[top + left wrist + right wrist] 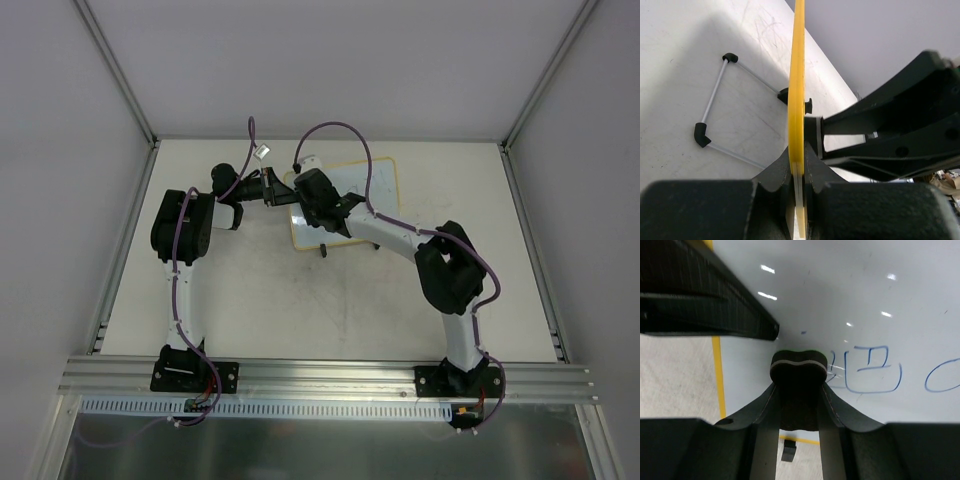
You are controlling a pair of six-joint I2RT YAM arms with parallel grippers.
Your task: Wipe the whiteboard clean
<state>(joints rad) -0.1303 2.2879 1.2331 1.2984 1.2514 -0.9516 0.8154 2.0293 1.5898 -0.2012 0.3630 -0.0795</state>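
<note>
Two arms [180, 300], one board [378, 185], one eraser [799, 362]. The left claw [797, 167] pinches tight on the board's yellow edge. The right claw [799, 385] grips the eraser (against the glossy face, beside blue scribbles [867, 371]). The board sits on the scuffed off-white table [300, 310], toward the far grey walls [330, 60].

From above, the right arm [385, 228] covers the left part of the whiteboard [378, 185]; marks on it are too small to tell. The left wrist view catches the board edge-on, its face hidden. The right wrist view's edge cuts a blue loop [944, 376], and the right gripper [799, 385] buries most of the eraser [798, 362].
</note>
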